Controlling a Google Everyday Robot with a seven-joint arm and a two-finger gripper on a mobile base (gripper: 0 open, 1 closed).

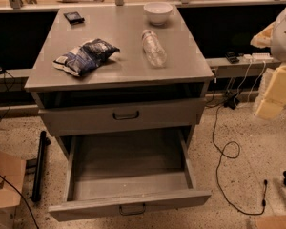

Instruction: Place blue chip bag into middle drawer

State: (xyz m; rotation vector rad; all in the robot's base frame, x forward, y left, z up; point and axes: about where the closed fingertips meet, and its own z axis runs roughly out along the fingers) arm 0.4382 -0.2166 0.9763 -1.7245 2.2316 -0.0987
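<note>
The blue chip bag (86, 56) is a wrinkly dark blue and white bag. It lies on its side on the left part of the grey cabinet top (119, 32). The middle drawer (128, 180) is pulled far out at the front, showing a bare flat grey floor, low side walls and a dark loop handle (132, 209). My gripper (271, 97) shows as pale cream parts at the right edge, beside the cabinet and well away from the bag, holding nothing that I can see.
A clear plastic bottle (154, 47) lies on the top, with a white bowl (158, 13) behind it and a small dark object (74, 17) at back left. The drawer above (126, 114) is slightly out. Cables (224, 147) trail on the floor at right; a cardboard box (5, 185) stands at left.
</note>
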